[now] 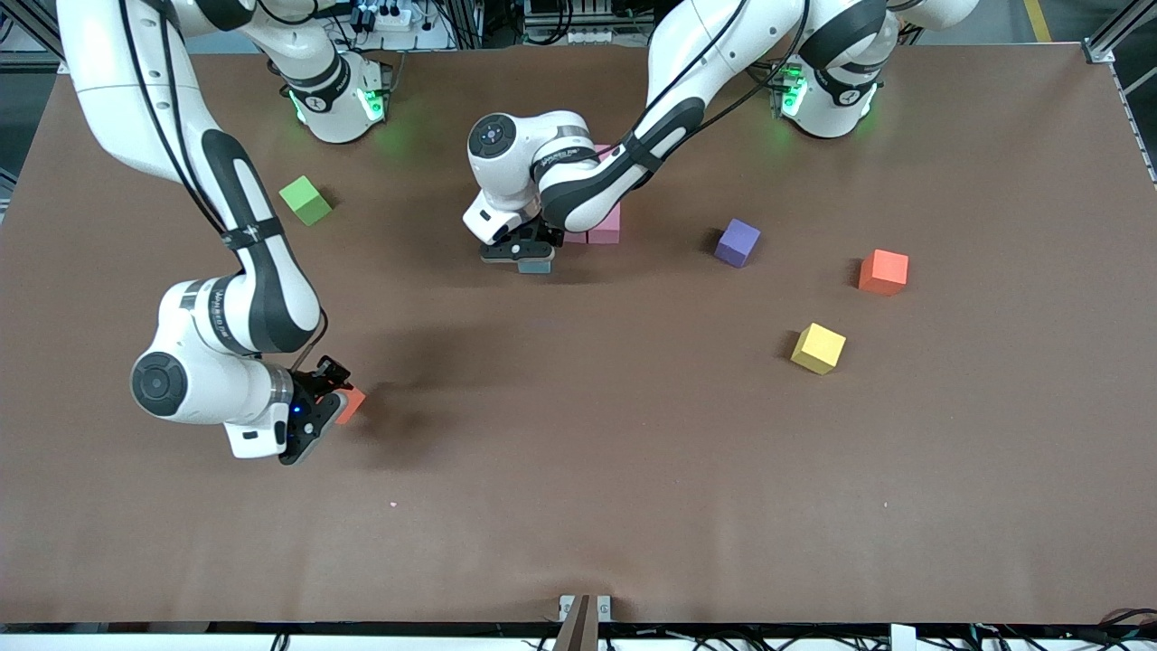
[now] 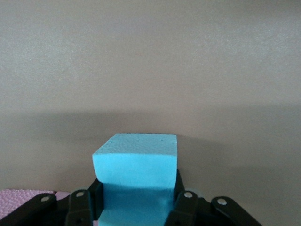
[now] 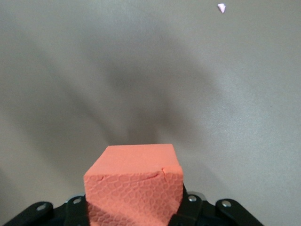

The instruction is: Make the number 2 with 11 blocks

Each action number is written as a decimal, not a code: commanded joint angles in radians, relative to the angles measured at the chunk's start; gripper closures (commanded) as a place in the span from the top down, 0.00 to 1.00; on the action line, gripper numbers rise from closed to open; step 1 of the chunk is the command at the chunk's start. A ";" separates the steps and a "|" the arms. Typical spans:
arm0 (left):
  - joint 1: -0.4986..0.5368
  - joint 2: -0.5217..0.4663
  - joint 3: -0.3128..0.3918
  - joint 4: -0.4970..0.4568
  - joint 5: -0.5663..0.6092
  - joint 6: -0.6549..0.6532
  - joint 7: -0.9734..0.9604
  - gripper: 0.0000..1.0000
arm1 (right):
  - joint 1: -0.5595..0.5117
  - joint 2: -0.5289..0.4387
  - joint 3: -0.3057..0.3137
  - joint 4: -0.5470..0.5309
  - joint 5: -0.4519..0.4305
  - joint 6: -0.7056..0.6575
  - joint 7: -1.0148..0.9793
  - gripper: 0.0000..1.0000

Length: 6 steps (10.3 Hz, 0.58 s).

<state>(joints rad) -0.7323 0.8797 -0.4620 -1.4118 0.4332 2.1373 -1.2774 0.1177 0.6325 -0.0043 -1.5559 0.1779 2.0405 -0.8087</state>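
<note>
The left gripper point(image 1: 533, 256) is down at the brown worktop point(image 1: 578, 470) near its middle, its jaws pinching a light blue block point(image 2: 135, 176); in the left wrist view the cube sits squarely between the two jaws, its sides pressed by them and its front face sticking out past them. Just beside it, partly hidden by the arm, stand pink blocks point(image 1: 604, 226), touching one another. The right gripper point(image 1: 333, 404) is over the worktop toward the right arm's end, jaws clamped on a red block point(image 3: 134, 186) that fills the gap between them and juts forward; it is held clear of the surface. Loose on the worktop toward the left arm's end lie a purple block point(image 1: 737, 242), an orange-red block point(image 1: 883, 272) and a yellow block point(image 1: 818, 348), well apart from each other. A lime-green cube point(image 1: 305, 200) rests near the right arm's base.
</note>
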 commanded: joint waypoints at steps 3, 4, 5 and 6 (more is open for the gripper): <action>-0.007 0.001 0.014 0.008 -0.002 -0.002 0.017 0.67 | -0.009 -0.039 0.006 -0.019 0.015 -0.020 0.195 0.00; -0.007 -0.002 0.014 0.010 -0.004 -0.002 0.017 1.00 | -0.003 -0.040 0.006 -0.021 0.015 -0.022 0.256 0.00; -0.006 -0.004 0.013 0.011 -0.004 -0.002 0.015 1.00 | 0.000 -0.049 0.006 -0.026 0.014 -0.034 0.301 0.00; -0.006 -0.008 0.013 0.013 -0.005 -0.002 0.013 1.00 | 0.000 -0.054 0.006 -0.027 0.014 -0.045 0.334 0.00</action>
<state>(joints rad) -0.7321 0.8798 -0.4553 -1.4097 0.4332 2.1373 -1.2774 0.1200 0.6130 -0.0034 -1.5564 0.1824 2.0138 -0.5341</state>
